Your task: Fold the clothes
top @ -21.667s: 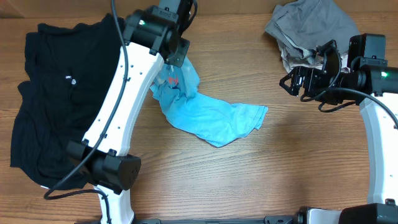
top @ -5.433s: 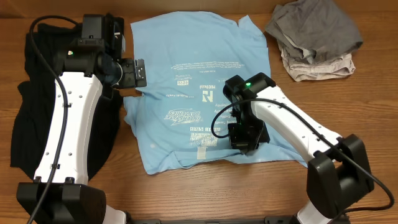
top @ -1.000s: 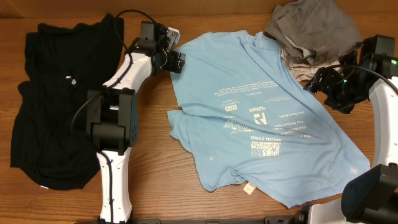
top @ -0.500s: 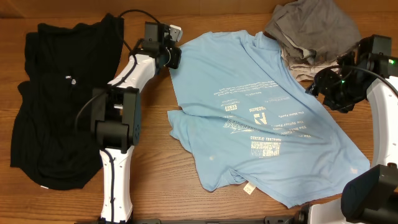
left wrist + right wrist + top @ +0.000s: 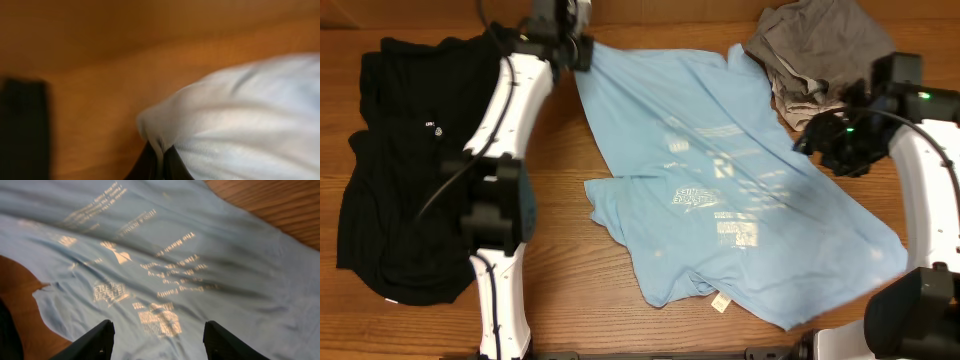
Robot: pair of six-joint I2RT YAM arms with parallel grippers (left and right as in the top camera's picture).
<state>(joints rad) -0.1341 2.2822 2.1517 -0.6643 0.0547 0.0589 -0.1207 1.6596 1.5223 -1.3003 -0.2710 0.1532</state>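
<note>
Bare table (image 5: 575,300) lies open to me at near left. The blue T-shirt (image 5: 720,200) blankets centre and near right, the black garment (image 5: 410,170) fills the left, the grey pile (image 5: 820,45) crowds far right, and my left arm (image 5: 508,100) bars the strip between.

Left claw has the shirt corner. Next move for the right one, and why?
Probably lower the right claw and pinch the T-shirt beneath it. It hangs open over the fabric while the left claw grips a far corner; the shirt lies skewed, so a second hold could stretch it flat.
</note>
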